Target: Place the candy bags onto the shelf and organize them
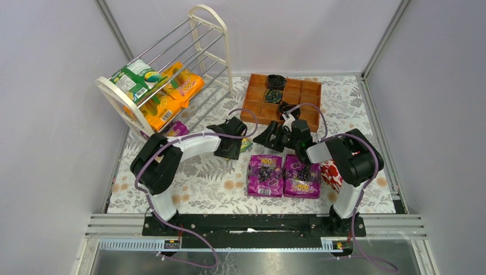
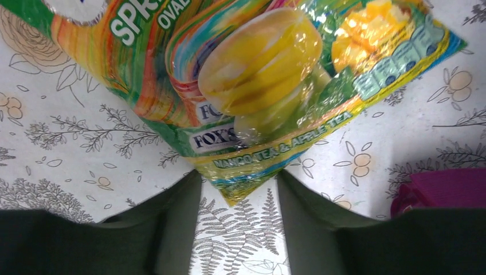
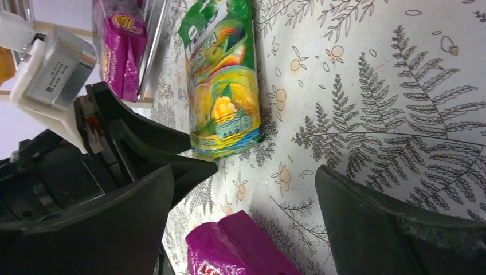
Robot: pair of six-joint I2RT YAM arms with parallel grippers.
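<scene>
The cream-white shelf [image 1: 212,34] stands at the back left and holds a green bag [image 1: 133,79] and orange bags [image 1: 177,91] on its tiers, with a purple bag [image 1: 176,129] at its foot. A green fruit-print bag [image 2: 252,86] lies flat on the table. My left gripper [image 2: 238,189] is open, low over the table, with the bag's near corner between its fingertips, not pinched. In the top view it [image 1: 231,143] hides most of that bag. My right gripper [image 3: 246,195] is open and empty just right of it, above a purple bag [image 3: 240,249]. Two purple grape bags [image 1: 265,175] [image 1: 302,176] lie in front.
An orange-brown wooden tray [image 1: 298,94] with black coils stands at the back centre, close behind my right gripper [image 1: 275,137]. A red-and-white floral package [image 1: 330,173] lies under the right arm. The two grippers sit close together.
</scene>
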